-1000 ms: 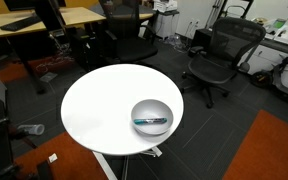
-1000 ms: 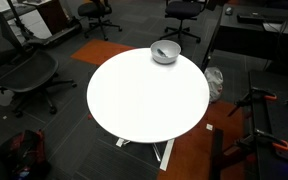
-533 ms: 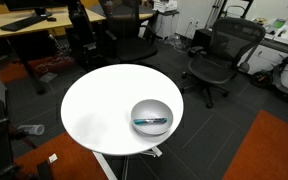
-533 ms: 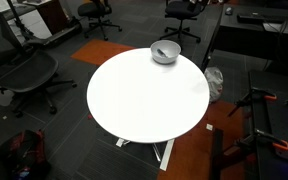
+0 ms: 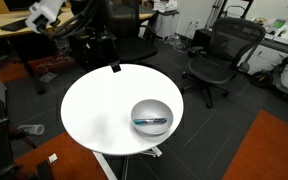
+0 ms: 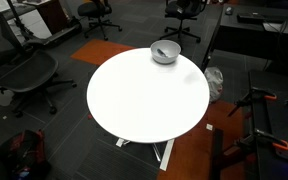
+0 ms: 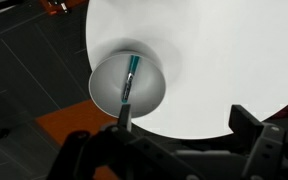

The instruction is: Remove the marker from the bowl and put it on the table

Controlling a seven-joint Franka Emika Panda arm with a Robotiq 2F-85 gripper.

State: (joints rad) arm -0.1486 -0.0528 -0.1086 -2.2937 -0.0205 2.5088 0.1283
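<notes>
The plain grey bowl (image 5: 151, 117) stands near the edge of the round white table (image 5: 94, 110) and shows in both exterior views (image 6: 165, 52). The dark marker (image 5: 150, 121) with a teal part lies inside it, also in the wrist view (image 7: 129, 82). My gripper (image 5: 113, 66) hangs over the table's far edge, well away from the bowl. In the wrist view its jaws (image 7: 184, 120) are spread wide and empty, high above the table (image 7: 214, 50), with the bowl (image 7: 127, 85) beside one fingertip in the picture. Only the gripper's tip shows at the top edge of the exterior view that has the bowl at the back.
Black office chairs (image 5: 219, 55) (image 6: 24, 70) stand around the table. Wooden desks (image 5: 44, 20) are behind the arm. An orange carpet patch (image 5: 274, 150) lies on the dark floor. A dark stand (image 6: 259, 110) is at one side.
The arm has swung into an exterior view from the upper left, and the gripper now hangs over the table's far edge. Bowl and marker have not moved.
</notes>
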